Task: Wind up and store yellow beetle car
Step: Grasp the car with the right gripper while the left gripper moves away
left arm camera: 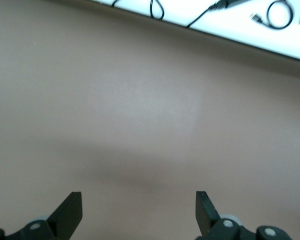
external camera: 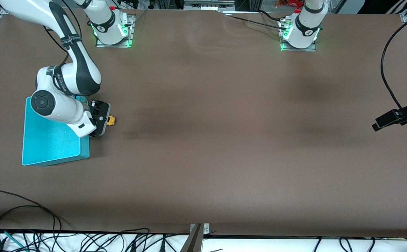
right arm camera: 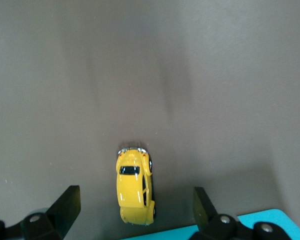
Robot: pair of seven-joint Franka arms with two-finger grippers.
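Observation:
The yellow beetle car (external camera: pixel 111 120) stands on the brown table, right beside the edge of the turquoise bin (external camera: pixel 49 140) that faces the left arm's end. My right gripper (external camera: pixel 102 120) hangs low over the car and is open. In the right wrist view the car (right arm camera: pixel 134 187) lies between the two spread fingers (right arm camera: pixel 65 205) of the right gripper (right arm camera: pixel 135 210), touching neither, with the bin's edge (right arm camera: pixel 270 222) just by it. My left gripper (external camera: pixel 378 125) moves open and empty over the table at the left arm's end; the left wrist view (left arm camera: pixel 138 210) shows only bare table under it.
The turquoise bin holds nothing that I can see; the right arm covers part of it. Black cables (external camera: pixel 21 217) lie along the table's edge nearest the front camera. A cable (external camera: pixel 387 63) loops over the table at the left arm's end.

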